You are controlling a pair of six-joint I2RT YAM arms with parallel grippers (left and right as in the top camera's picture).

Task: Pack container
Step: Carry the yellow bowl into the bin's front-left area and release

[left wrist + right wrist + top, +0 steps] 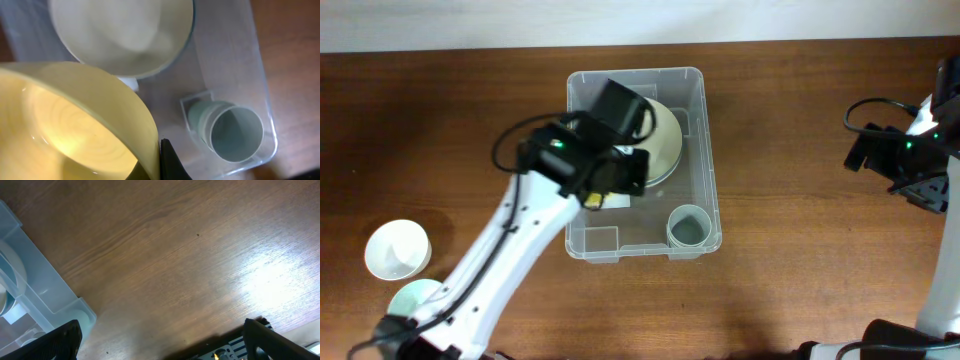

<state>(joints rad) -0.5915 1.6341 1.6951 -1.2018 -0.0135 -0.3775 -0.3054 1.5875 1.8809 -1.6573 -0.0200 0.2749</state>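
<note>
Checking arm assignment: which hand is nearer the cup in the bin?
Left. The left hand is over the bin, holding a yellow bowl near the cup; the right hand is out over the table, well right of the bin.

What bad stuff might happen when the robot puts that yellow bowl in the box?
1. The left gripper seems to pinch the yellow bowl by its rim only, so it might slip and drop onto the cream bowl.
2. The container already holds that bowl and a cup, so the yellow bowl may bump the cup or land tilted.
</note>
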